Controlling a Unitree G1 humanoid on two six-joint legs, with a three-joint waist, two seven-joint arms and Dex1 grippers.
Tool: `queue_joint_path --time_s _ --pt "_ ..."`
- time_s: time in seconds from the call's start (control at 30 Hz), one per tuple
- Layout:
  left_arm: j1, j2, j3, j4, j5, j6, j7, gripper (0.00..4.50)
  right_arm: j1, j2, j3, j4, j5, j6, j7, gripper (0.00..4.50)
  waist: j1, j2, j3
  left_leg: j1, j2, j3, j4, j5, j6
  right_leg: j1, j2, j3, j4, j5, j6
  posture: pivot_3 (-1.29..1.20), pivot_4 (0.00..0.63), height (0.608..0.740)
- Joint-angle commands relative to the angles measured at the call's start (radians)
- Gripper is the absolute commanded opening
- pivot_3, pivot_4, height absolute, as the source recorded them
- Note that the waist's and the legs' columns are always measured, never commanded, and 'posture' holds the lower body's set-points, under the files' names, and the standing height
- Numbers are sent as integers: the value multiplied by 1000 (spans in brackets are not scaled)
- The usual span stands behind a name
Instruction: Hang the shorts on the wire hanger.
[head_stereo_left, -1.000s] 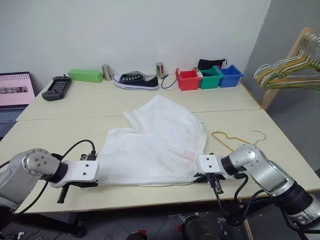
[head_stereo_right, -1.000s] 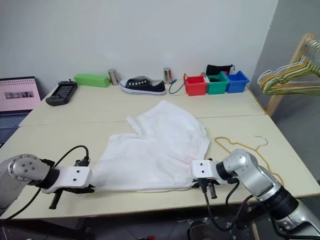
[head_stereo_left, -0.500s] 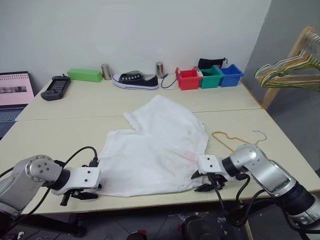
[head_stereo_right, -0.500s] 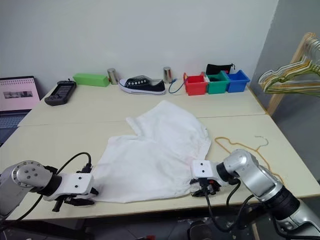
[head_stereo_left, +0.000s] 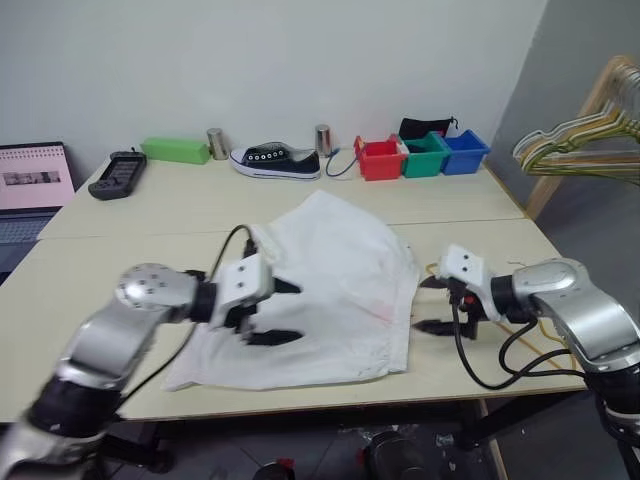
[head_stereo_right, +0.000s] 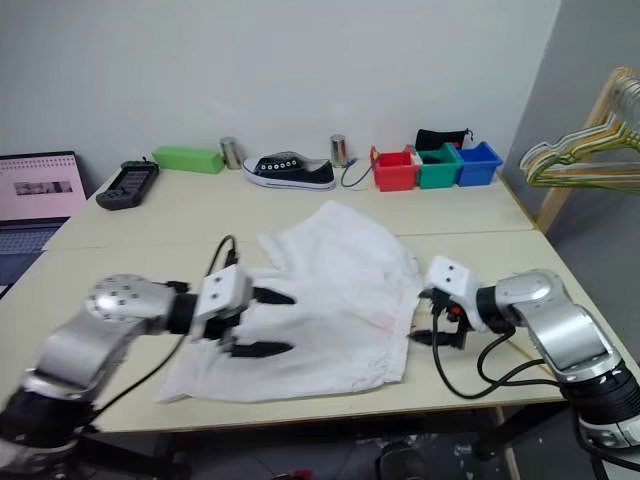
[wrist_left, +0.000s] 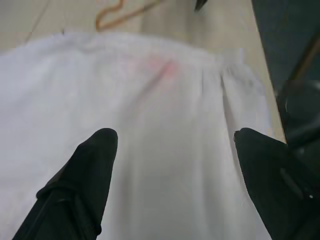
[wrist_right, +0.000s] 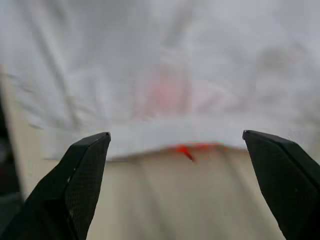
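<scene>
The white shorts (head_stereo_left: 335, 285) lie flat in the middle of the table, waistband toward the right, a bit of orange drawstring (wrist_right: 186, 149) showing at its edge. My left gripper (head_stereo_left: 288, 312) hovers open over the left half of the shorts, pointing right, with nothing between its fingers (wrist_left: 95, 150). Just off the waistband, my right gripper (head_stereo_left: 424, 304) stands open and empty, facing the cloth. The wire hanger (wrist_left: 111, 14) lies on the table beyond the waistband, mostly hidden behind my right hand; a short yellow piece (head_stereo_left: 431, 268) shows.
A sneaker (head_stereo_left: 275, 161), a green box (head_stereo_left: 175, 150), two metal cans and red, green and blue bins (head_stereo_left: 420, 155) line the back edge. A laptop (head_stereo_left: 30, 190) and a handheld device (head_stereo_left: 118, 172) sit far left. A bunch of hangers (head_stereo_left: 575, 145) hangs on a wooden rack at right.
Both grippers opened and let go of the shorts' near edge. The left one swung right and up over the cloth; the right one rose and moved right, beside the waistband.
</scene>
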Motion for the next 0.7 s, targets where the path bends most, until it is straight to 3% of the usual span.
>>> queue_joint_path --time_s 0.03,0.13,0.27,0.5,0.7 --pt "-81 -168 -109 15 74 5 148 3951 -4 -55 -101 160 -63 -51 -110 4500 -11 0 0 0 0 0 1 0 0 0 0 0 0 0 0 -348 41 740" --pt "-133 -302 -161 53 93 19 210 3951 5 -86 -133 276 -68 -73 -130 4500 -36 0 0 -2 -1 2 2 0 0 0 0 2 0 0 3 -371 37 740" --pt "-166 -380 -207 97 127 -12 238 3951 18 -103 -149 404 -80 -88 -160 4500 -87 1 -1 -1 0 2 1 -1 2 0 1 2 0 1 7 -376 31 740" --pt "-163 -400 -216 122 141 -26 239 3951 8 -107 -150 540 -58 -97 -136 4500 -174 3 -2 2 0 2 1 -1 2 2 1 4 0 -1 3 -384 37 740" --pt "-151 -391 -208 124 147 -22 240 3951 -25 -76 -115 608 -76 -134 -129 4500 -207 2 -1 4 0 1 10 -1 2 10 1 3 -1 -1 3 -375 50 740"
